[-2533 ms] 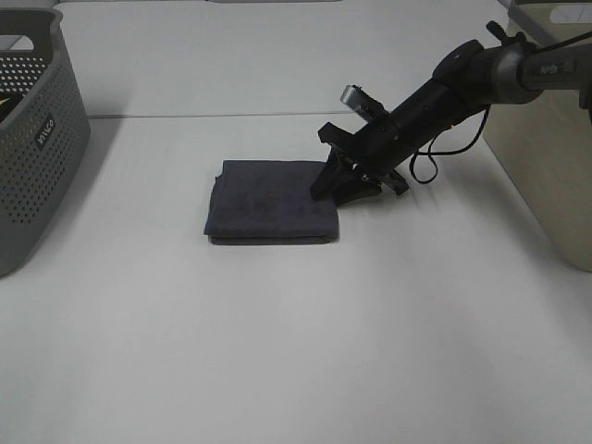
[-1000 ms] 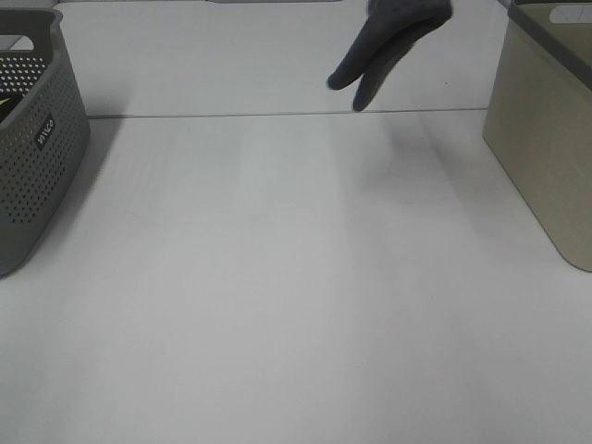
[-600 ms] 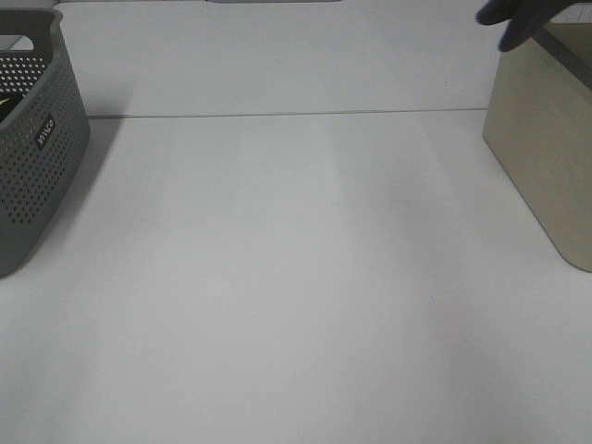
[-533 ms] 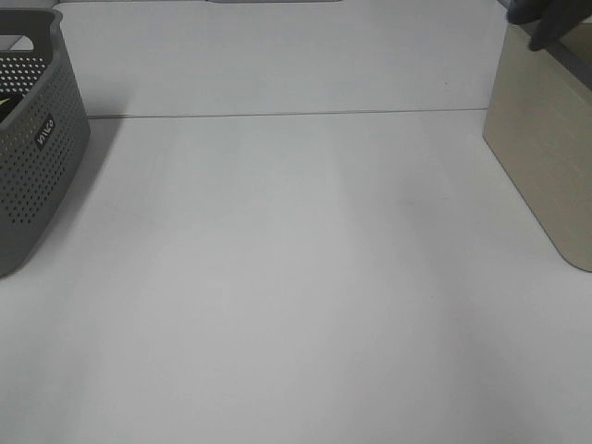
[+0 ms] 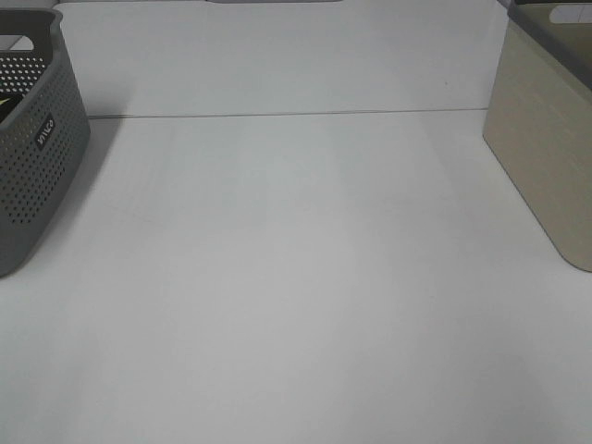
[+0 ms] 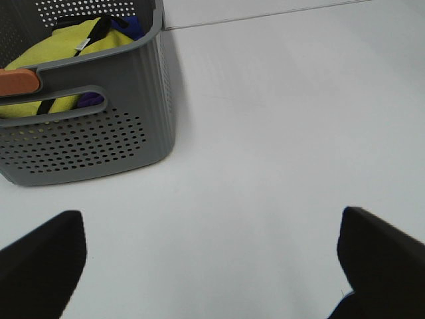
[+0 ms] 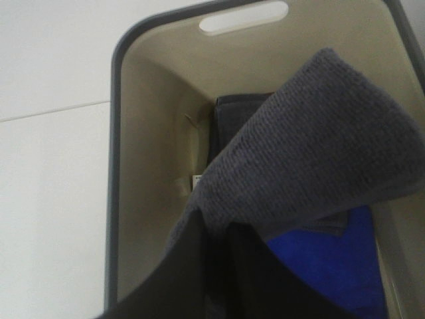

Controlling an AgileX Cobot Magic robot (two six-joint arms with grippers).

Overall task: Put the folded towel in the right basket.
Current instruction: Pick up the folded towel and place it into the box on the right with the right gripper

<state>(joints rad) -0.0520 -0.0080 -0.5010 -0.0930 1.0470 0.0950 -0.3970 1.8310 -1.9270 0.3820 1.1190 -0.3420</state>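
Observation:
The folded dark grey towel [image 7: 312, 153] hangs from my right gripper [image 7: 219, 266], which is shut on its lower edge. In the right wrist view it is over the open mouth of the beige right basket [image 7: 118, 166]. Inside the basket lie a dark cloth [image 7: 232, 126] and a blue cloth [image 7: 325, 259]. In the exterior high view the right basket [image 5: 541, 139] stands at the right edge; the towel and both grippers are out of that view. My left gripper [image 6: 212, 266] is open and empty above the table.
A grey perforated basket [image 5: 32, 139] stands at the table's left edge. In the left wrist view it [image 6: 99, 126] holds yellow cloth [image 6: 66, 46]. The white table [image 5: 296, 259] lies between the two baskets.
My right gripper lifted the towel off the middle of the table and carried it up and to the right, out of the exterior high view, over the right basket.

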